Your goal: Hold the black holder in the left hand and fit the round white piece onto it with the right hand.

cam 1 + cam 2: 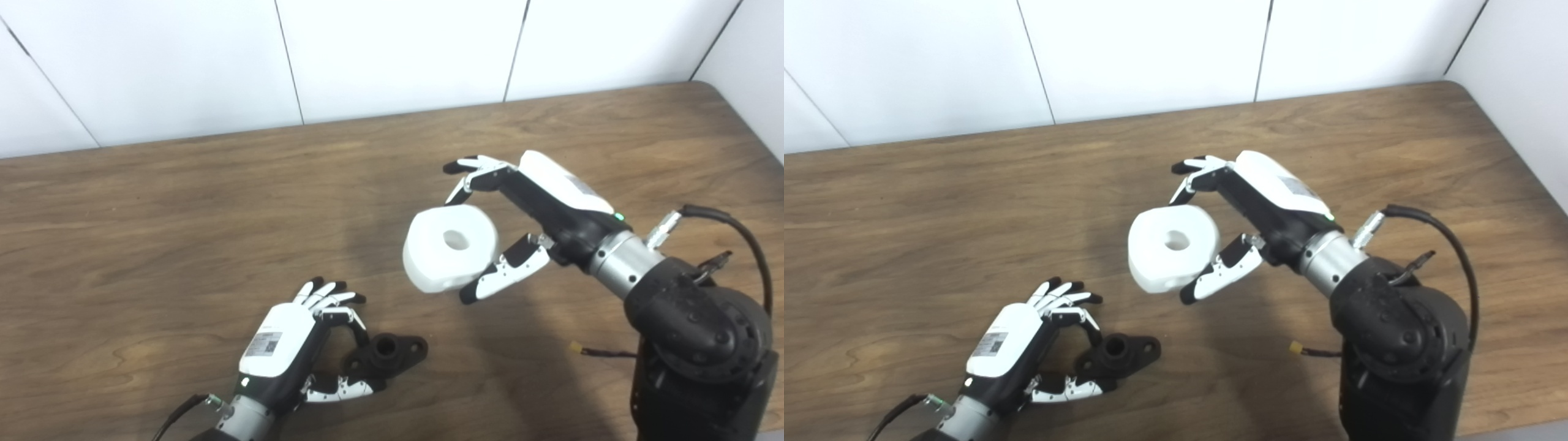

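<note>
A wooden table [184,202] is filling most of both views, with its far edge running along a white panelled wall [392,55] and its far right corner rounding off by the side wall.

The right arm [698,343] is reaching in from the near right corner, its bulky black body standing over the table's right side, and a black cable [744,236] is looping up behind the wrist.

The right hand [533,211] is holding the white ring [450,248] over the middle of the table. The ring is sitting to the left of the palm, tilted so that its central hole is facing up and toward the cameras. The fingers [474,168] are curling over its far rim and the thumb [505,272] is pressing against its near right side. Whether the ring is clear of the table cannot be told for sure, though a shadow is lying below it.

The left hand [1020,346] is resting near the table's near edge, left of centre. The black holder [1118,354] is held in this hand, its short socket pointing up. The hand's fingers and thumb are closing narrowly around the holder's left end, holding it.

A small yellow-tipped wire [597,351] is sticking out from the right arm, above the table.
</note>
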